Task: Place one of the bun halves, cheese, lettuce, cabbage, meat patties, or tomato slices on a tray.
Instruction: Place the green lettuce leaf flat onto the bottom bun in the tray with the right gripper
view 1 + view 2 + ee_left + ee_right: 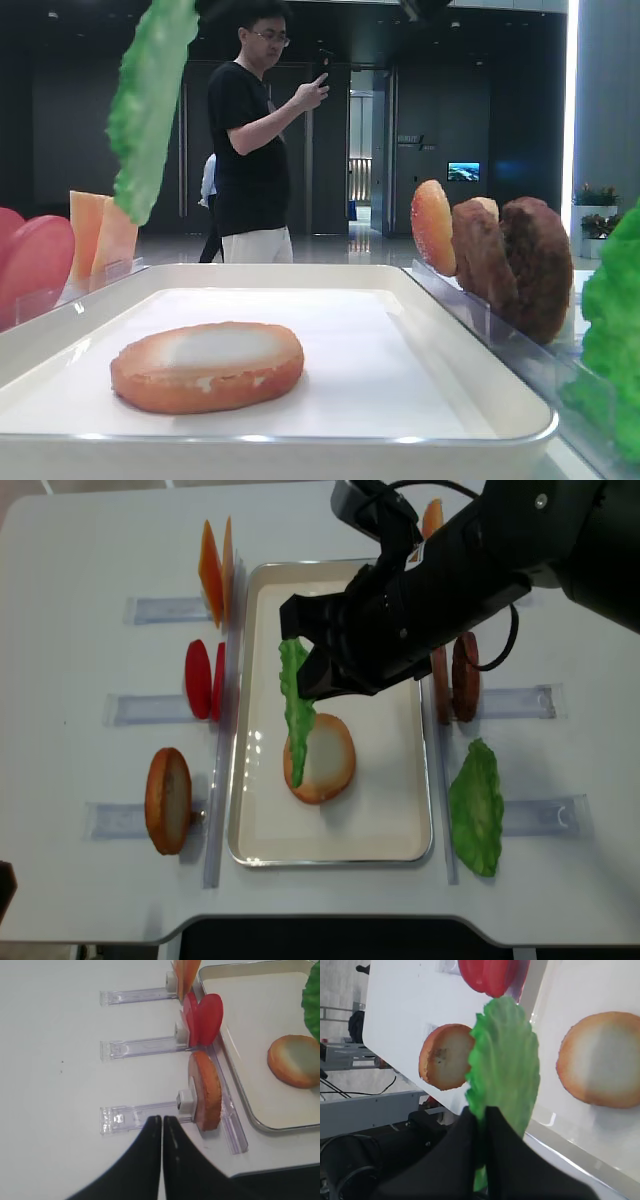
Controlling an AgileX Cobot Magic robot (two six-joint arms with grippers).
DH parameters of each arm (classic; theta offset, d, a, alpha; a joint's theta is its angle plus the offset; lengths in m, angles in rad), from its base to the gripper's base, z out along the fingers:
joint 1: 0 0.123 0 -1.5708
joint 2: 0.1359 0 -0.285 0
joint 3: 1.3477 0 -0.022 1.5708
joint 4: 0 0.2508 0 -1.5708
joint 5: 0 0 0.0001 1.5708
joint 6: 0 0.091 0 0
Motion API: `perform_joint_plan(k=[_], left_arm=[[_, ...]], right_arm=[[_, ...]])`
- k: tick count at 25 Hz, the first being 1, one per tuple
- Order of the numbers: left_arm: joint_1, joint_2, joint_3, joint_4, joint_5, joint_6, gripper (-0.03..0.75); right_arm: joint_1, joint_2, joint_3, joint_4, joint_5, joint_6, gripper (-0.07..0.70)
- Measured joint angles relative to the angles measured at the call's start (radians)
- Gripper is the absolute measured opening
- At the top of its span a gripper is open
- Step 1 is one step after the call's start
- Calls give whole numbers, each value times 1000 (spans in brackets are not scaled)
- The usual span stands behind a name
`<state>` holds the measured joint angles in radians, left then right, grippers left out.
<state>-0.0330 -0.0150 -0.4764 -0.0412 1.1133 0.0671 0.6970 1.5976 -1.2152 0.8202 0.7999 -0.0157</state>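
The right claw [481,1115] is clamped on one edge of the lettuce [506,1065], a single flat green leaf that hangs edge-down from the grip. In the overhead view the leaf's long axis runs down from the claw, its free end above the near-left edge of the bun half [320,758] lying pale face up in the tray [395,820]. The front view shows the leaf high above the tray's left rim, clear of the liner and touching nothing below.

Judgement: the leaf is the piece in hand and is not yet placed. The governing relation is that the bun half lies below and slightly to the right of the hanging leaf; the leaf would have to be carried rightward and laid over, from vertical to flat, to rest on the bun or the liner.

The left claw [162,1125] is pinched shut with nothing in it, over the white surface [60,1025] just short of the racked bun half [206,1091], well apart from the tray. The right arm is clearly the nearer.
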Motion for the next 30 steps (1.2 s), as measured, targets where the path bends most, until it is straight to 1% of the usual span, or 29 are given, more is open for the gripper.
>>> perform_joint_plan(k=[9, 17, 22, 24, 30], left_arm=[[0, 0, 0, 0, 0, 0, 0], [0, 0, 0, 0, 0, 0, 0], [0, 0, 0, 0, 0, 0, 0], [0, 0, 0, 0, 0, 0, 0], [0, 0, 0, 0, 0, 0, 0]], right_arm=[[0, 98, 0, 129, -17, -146, 14], [0, 170, 0, 185, -33, -209, 14], [0, 203, 0, 204, -41, -227, 14], [0, 215, 0, 216, -56, -242, 14], [-9, 221, 0, 221, -56, -262, 14]])
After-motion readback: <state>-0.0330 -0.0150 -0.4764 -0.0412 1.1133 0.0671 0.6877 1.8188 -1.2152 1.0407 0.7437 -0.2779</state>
